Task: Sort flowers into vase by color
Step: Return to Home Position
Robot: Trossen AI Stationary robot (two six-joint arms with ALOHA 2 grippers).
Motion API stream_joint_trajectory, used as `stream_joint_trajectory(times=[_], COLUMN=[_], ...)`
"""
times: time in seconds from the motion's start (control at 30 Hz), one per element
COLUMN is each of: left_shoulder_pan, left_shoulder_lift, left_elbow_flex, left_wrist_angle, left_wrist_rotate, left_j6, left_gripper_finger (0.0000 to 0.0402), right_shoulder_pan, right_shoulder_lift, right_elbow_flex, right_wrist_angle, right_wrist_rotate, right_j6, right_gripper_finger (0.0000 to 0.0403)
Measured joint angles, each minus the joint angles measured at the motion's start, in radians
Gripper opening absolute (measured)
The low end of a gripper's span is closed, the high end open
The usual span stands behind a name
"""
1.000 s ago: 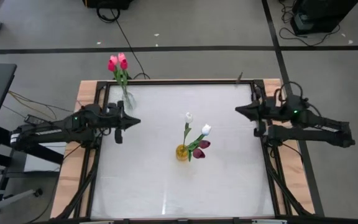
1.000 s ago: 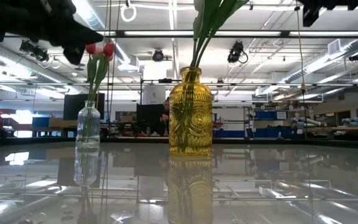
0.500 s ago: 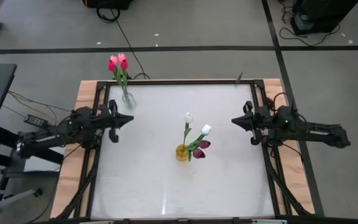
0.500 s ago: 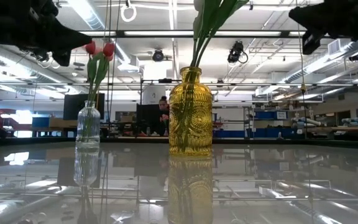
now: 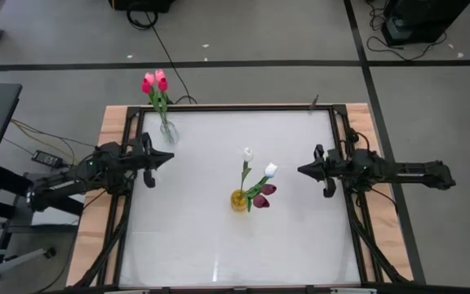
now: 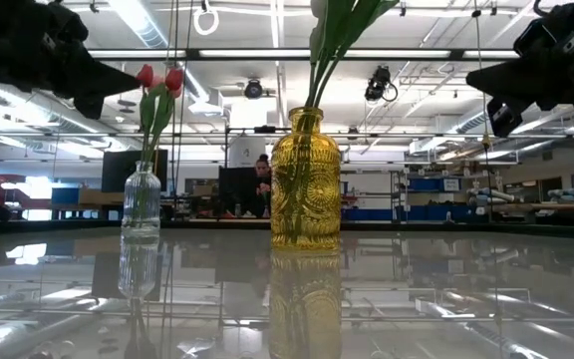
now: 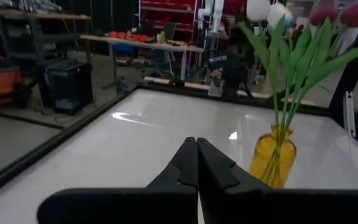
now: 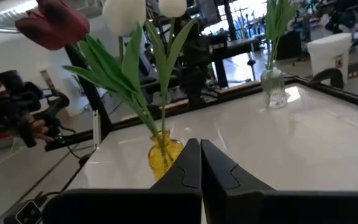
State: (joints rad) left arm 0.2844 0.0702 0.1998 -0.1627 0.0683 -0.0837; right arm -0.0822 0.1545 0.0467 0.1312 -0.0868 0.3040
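Observation:
A yellow glass vase (image 5: pixel 239 200) stands near the table's middle and holds two white tulips (image 5: pixel 270 170) and dark purple tulips (image 5: pixel 265 193) by their stems; it also shows in the low view (image 6: pixel 305 179). A clear glass vase (image 5: pixel 168 131) at the far left corner holds pink and red tulips (image 5: pixel 154 82). My left gripper (image 5: pixel 172 158) hovers shut above the table's left side, near the clear vase. My right gripper (image 5: pixel 300 171) hovers shut at the right side, pointing toward the yellow vase (image 8: pixel 164 155). Neither holds anything.
The white tabletop is framed by a black rail (image 5: pixel 345 163) and wooden edges (image 5: pixel 96 196). Open surface lies between the vases and along the near side. Cables and floor tape lie beyond the far edge. A person shows far behind the table in the low view (image 6: pixel 264 179).
My left arm has drawn back toward the table's left edge. My right arm has swung toward the near edge and reached slightly inward toward the yellow vase, sinking lower in the low view. Both grippers stayed shut. The vases and flowers have not moved.

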Motion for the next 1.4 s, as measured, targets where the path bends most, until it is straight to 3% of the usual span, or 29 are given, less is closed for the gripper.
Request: stream_joint_trajectory(times=[0.3,0.57,0.87,1.07,1.2,1.3,1.4], left_shoulder_pan=[-0.002,-0.004,-0.088,-0.130,-0.132,-0.131,-0.129], left_shoulder_lift=[0.000,0.000,0.051,0.064,0.034,0.001,-0.015], left_elbow_flex=[-0.114,-0.189,-0.191,-0.191,-0.191,-0.191,-0.192], left_wrist_angle=[0.188,0.213,0.194,0.215,0.221,0.225,0.224], left_wrist_rotate=[0.012,0.178,0.051,0.043,0.038,0.037,0.037], left_j6=[-0.059,-0.213,-0.131,-0.088,-0.119,-0.106,-0.112], left_gripper_finger=[0.0000,0.0000,0.0000,0.0000,0.0000,0.0000,0.0000], right_shoulder_pan=[-0.001,-0.001,-0.001,0.003,0.003,0.003,0.003], right_shoulder_lift=[-0.054,-0.091,-0.089,-0.089,-0.100,-0.139,-0.151], right_elbow_flex=[-0.006,-0.006,-0.006,-0.006,-0.006,-0.006,-0.006], right_wrist_angle=[-0.010,-0.057,-0.164,-0.130,-0.045,-0.089,-0.112], right_wrist_rotate=[-0.004,-0.011,0.034,0.027,-0.033,-0.083,-0.028], right_j6=[-0.001,0.037,0.230,0.093,0.010,-0.041,-0.040], right_gripper_finger=[0.0000,0.0004,0.0029,0.0024,0.0017,0.0012,0.0012])
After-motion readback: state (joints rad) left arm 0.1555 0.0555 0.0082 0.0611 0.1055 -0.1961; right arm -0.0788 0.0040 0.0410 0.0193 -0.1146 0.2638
